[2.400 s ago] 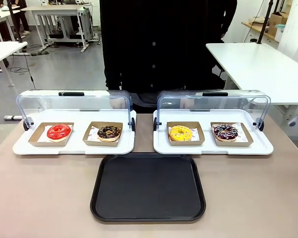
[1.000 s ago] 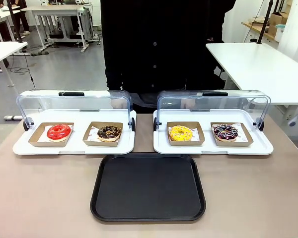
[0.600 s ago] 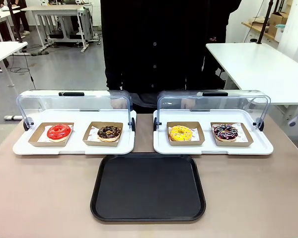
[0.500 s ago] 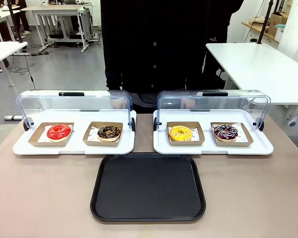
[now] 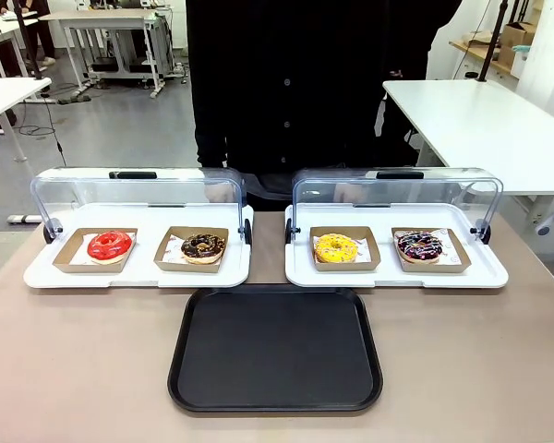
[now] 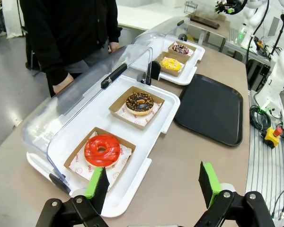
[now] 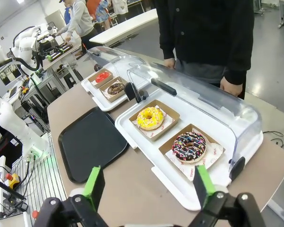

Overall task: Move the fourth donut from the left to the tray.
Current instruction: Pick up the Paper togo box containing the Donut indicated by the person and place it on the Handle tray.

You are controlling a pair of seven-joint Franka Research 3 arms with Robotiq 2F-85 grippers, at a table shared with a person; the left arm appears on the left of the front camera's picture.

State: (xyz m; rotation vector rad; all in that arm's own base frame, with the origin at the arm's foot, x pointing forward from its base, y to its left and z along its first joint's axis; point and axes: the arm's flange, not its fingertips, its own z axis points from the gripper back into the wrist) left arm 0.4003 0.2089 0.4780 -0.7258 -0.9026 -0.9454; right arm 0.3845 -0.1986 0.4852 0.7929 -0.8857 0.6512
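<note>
Bench state, one moment.

The fourth donut [image 5: 419,245], a ring with dark chocolate glaze and purple-pink and white drizzle, sits in a small brown cardboard holder [image 5: 431,269] lined with white paper. The holder stands at the right end of the right white display tray [image 5: 388,279], whose clear lid is swung up over the tray's far edge. That display tray is on the right half of the beige tabletop [image 5: 65,369], towards the far edge.

In the same display tray, at its left end: sprinkled yellow ring donut [image 5: 336,247] in a like holder, just beside the fourth donut's holder and apart from it.

The left white display tray [image 5: 143,277], lid also up, carries a red glazed donut [image 5: 109,245] at its left end and a chocolate donut with pale specks [image 5: 203,246] at its right end.

The large flat black plastic tray [image 5: 275,349], rectangular with rounded corners and a raised rim, lies at the middle of the tabletop's near edge. Its far rim is just short of both display trays.

A person in dark clothing [image 5: 305,83] stands at the far edge.

Left gripper [image 6: 152,184]: green-padded fingers spread wide, nothing between them, above the tabletop near the red donut's end. Right gripper [image 7: 148,187]: fingers likewise wide apart, holding nothing, above the near side of the right display tray.
</note>
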